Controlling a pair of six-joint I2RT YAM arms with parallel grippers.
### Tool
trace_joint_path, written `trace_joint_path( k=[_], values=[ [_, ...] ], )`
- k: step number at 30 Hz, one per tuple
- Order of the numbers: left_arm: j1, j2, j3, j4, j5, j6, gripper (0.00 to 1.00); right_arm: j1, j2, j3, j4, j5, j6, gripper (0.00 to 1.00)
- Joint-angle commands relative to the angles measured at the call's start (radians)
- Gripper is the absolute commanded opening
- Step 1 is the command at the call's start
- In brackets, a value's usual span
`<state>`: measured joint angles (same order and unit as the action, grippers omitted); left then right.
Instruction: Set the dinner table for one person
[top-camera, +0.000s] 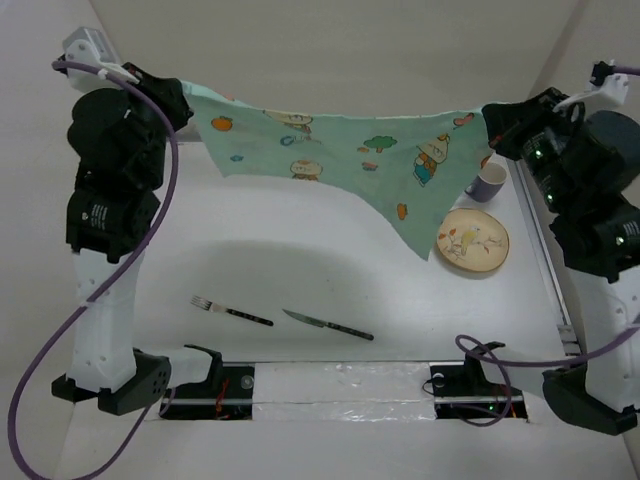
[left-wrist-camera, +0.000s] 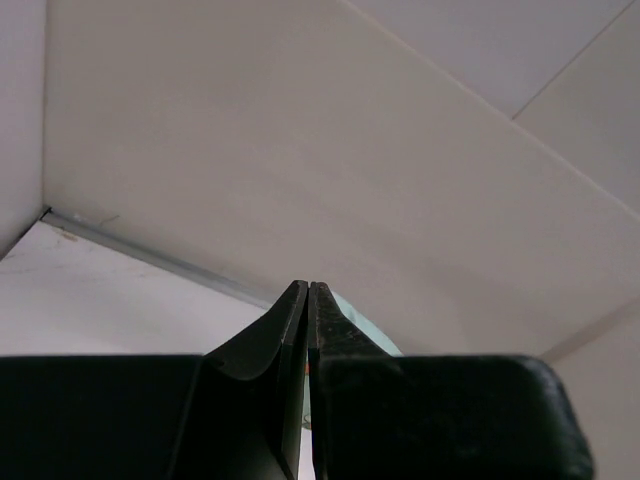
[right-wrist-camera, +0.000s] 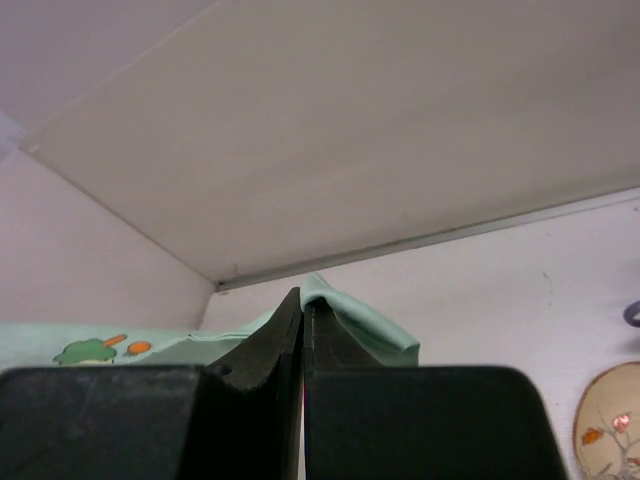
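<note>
The white table (top-camera: 300, 265) is seen spread below both arms and walled by white panels. A mint-green, cartoon-printed placemat (top-camera: 330, 140) is held up over its far part, stretched between the two arms. One upper corner is pinched by the left fingers (top-camera: 187, 93), which are pressed together on the cloth. In the left wrist view only a sliver of green is seen beside the closed tips. The other upper corner is clamped by the right fingers (top-camera: 488, 118), likewise closed on the cloth, with a fold bunched at their tips. The lowest corner of the cloth is hung just beside a round patterned plate (top-camera: 474, 240). A purple cup (top-camera: 488, 181) is set just behind the plate. A fork (top-camera: 231, 311) and a knife (top-camera: 327, 324) are laid apart on the near part of the table, the fork to the left.
</note>
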<state>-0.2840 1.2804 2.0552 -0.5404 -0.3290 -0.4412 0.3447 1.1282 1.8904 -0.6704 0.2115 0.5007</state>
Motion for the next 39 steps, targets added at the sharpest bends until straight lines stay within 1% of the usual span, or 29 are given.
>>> trace_joint_path(
  k=[1,2,4,6,7,8,9,10,11,12,13,15,17,19,20,21,22,23,24,25,26,28,29,31,32,33,37,39],
  values=[
    [0.003,0.095,-0.13,0.014,0.027,0.012,0.0,-0.065,0.149,-0.069,0.012,-0.055,-0.048,0.0],
    [0.003,0.096,-0.135,0.014,0.021,0.012,0.0,-0.065,0.15,-0.07,0.012,-0.055,-0.048,0.0],
    [0.003,0.158,-0.118,0.023,0.013,0.024,0.0,-0.091,0.209,-0.068,0.05,-0.122,-0.045,0.0],
    [0.003,0.225,-0.089,0.052,-0.018,0.047,0.0,-0.102,0.309,-0.036,0.072,-0.15,-0.045,0.0],
    [0.037,0.253,-0.075,0.06,-0.009,0.044,0.0,-0.102,0.339,-0.012,0.087,-0.158,-0.045,0.0],
    [0.072,0.279,-0.031,0.063,0.096,0.024,0.0,-0.102,0.398,0.04,0.103,-0.158,-0.048,0.0],
    [0.145,0.331,-0.011,0.077,0.154,0.006,0.0,-0.102,0.428,0.074,0.112,-0.168,-0.05,0.0],
    [0.172,0.359,0.014,0.085,0.191,-0.031,0.0,-0.102,0.462,0.12,0.097,-0.179,-0.048,0.0],
    [0.198,0.384,0.072,0.089,0.246,-0.046,0.0,-0.113,0.5,0.23,0.082,-0.188,-0.048,0.0],
    [0.221,0.436,0.11,0.079,0.28,-0.062,0.0,-0.113,0.572,0.283,0.068,-0.193,-0.048,0.0],
    [0.255,0.456,0.149,0.074,0.303,-0.086,0.0,-0.122,0.609,0.338,0.028,-0.204,-0.05,0.0],
    [0.269,0.455,0.168,0.094,0.321,-0.097,0.0,-0.122,0.681,0.485,-0.02,-0.204,-0.05,0.0],
    [0.278,0.436,0.128,0.103,0.323,-0.102,0.0,-0.122,0.68,0.492,-0.026,-0.204,-0.053,0.0],
    [0.278,0.39,0.068,0.118,0.324,-0.09,0.0,-0.122,0.613,0.362,0.032,-0.235,-0.054,0.0],
    [0.278,0.369,-0.045,0.129,0.321,-0.079,0.0,-0.122,0.582,0.293,0.057,-0.241,-0.054,0.0],
    [0.293,0.318,-0.114,0.17,0.323,-0.08,0.0,-0.122,0.553,0.22,0.078,-0.266,-0.048,0.0],
    [0.304,0.28,-0.204,0.2,0.358,-0.089,0.0,-0.122,0.5,0.058,0.125,-0.277,-0.042,0.0],
    [0.333,0.249,-0.384,0.227,0.404,-0.097,0.0,-0.122,0.477,-0.029,0.152,-0.287,-0.034,0.0],
    [0.333,0.185,-0.468,0.279,0.412,-0.114,0.0,-0.113,0.454,-0.113,0.175,-0.314,-0.027,0.0],
    [0.345,0.159,-0.547,0.295,0.407,-0.114,0.0,-0.113,0.432,-0.278,0.221,-0.323,-0.022,0.0],
    [0.345,0.14,-0.672,0.299,0.401,-0.11,0.0,-0.113,0.397,-0.359,0.245,-0.33,-0.01,0.0],
    [0.345,0.096,-0.775,0.301,0.398,-0.103,0.0,-0.113,0.371,-0.497,0.311,-0.345,0.001,0.0],
    [0.345,0.083,-0.875,0.306,0.398,-0.103,0.0,-0.113,0.361,-0.611,0.334,-0.353,0.009,0.0],
    [0.345,0.057,-0.966,0.333,0.398,-0.111,0.0,-0.104,0.369,-0.698,0.376,-0.365,0.01,0.0],
    [0.345,0.054,-1.034,0.338,0.387,-0.111,0.0,-0.104,0.38,-0.747,0.373,-0.368,0.009,0.0],
    [0.345,0.071,-1.094,0.356,0.381,-0.119,0.0,-0.104,0.427,-0.778,0.367,-0.366,0.004,0.0],
    [0.345,0.126,-1.176,0.375,0.375,-0.123,0.0,-0.104,0.485,-0.824,0.376,-0.374,-0.005,0.0],
    [0.345,0.164,-1.19,0.366,0.367,-0.125,0.0,-0.104,0.515,-0.846,0.364,-0.385,-0.01,0.0]
  ],
)
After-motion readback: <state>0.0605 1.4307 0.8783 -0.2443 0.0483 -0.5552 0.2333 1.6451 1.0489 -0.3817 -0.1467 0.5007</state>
